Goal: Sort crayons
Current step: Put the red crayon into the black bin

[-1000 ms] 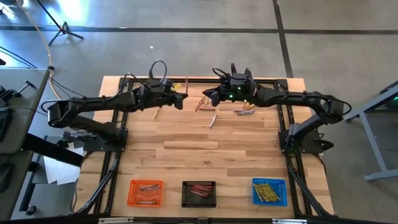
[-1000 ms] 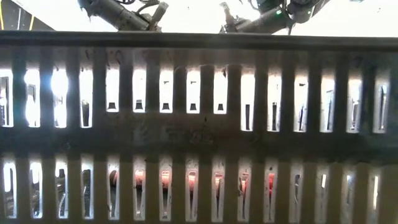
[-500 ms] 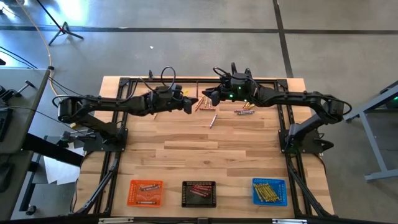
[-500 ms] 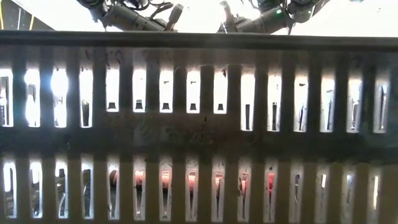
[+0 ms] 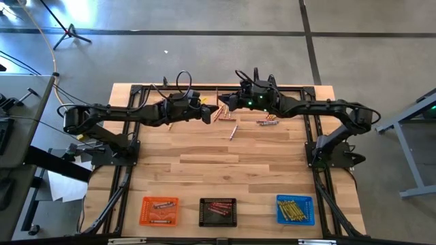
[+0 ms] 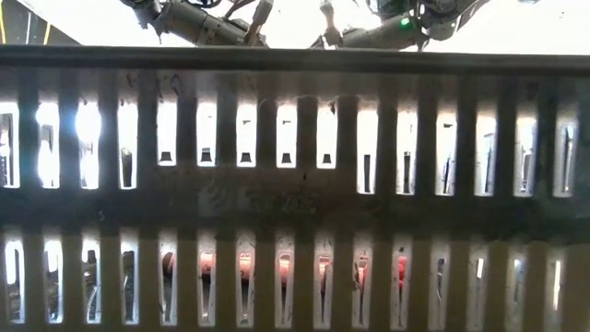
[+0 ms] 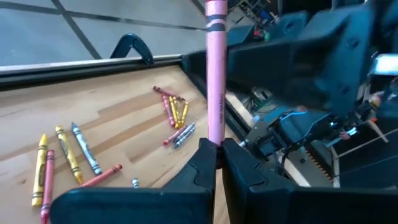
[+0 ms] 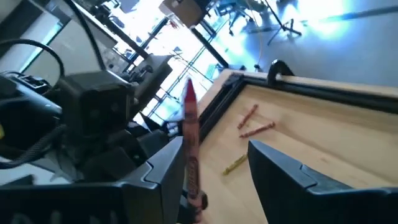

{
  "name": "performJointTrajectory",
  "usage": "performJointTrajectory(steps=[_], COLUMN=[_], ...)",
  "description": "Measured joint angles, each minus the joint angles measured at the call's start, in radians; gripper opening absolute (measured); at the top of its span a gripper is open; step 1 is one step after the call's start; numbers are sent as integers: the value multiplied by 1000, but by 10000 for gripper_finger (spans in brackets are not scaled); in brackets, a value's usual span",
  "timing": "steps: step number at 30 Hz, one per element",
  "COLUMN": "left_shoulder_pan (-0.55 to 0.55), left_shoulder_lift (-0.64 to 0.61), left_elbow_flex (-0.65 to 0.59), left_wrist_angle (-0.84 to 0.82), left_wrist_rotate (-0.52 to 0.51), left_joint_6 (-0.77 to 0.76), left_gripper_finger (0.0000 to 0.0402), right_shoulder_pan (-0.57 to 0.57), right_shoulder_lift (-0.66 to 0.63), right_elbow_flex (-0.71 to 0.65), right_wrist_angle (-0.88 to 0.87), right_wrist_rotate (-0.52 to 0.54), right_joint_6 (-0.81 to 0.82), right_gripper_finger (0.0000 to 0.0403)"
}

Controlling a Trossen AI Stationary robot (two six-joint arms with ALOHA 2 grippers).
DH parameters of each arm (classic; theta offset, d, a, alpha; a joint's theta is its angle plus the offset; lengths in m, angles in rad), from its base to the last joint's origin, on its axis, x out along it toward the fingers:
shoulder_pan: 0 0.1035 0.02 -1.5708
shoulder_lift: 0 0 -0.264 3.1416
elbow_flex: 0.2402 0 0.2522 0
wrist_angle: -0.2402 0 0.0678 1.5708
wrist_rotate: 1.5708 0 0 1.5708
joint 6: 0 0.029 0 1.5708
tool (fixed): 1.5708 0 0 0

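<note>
Three trays sit along the near edge of the table [image 5: 225, 160], and each already holds crayons: orange tray [image 5: 159, 210], black tray [image 5: 218, 211], blue tray [image 5: 295, 209]. I judge the sort partly done.

Remaining work: loose crayons [image 5: 224, 113] lie in a scatter at the far edge between the two arms, with a second small group [image 5: 267, 120] just to the right of it. The left wrist view shows several more on the wood, yellow, red and blue-grey.

Left gripper [image 7: 216, 155]: clenched on a pink crayon [image 7: 215, 74], which stands upright out of the fingertips. It hangs above the far scatter.

Right gripper [image 8: 217, 165]: fingers spread apart, a crayon between them. It is the pink crayon [image 8: 190, 143] that the left gripper holds.

Next, by my estimate: pass the pink crayon to the right gripper, then clear the far scatter piece by piece
</note>
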Motion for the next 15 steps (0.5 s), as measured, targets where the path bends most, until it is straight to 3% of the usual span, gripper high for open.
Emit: performJointTrajectory(steps=[10,15], left_shoulder_pan=[0,0], left_shoulder_lift=[0,0], left_elbow_flex=[4,4], left_wrist_angle=[-5,-5], left_wrist_rotate=[0,0], left_joint_6=[1,2], left_gripper_finger=[3,3], right_shoulder_pan=[19,19], right_shoulder_lift=[40,40], right_elbow_flex=[0,0], right_wrist_angle=[86,90], right_wrist_rotate=[32,44], right_joint_6=[3,-5], right_gripper_finger=[159,124])
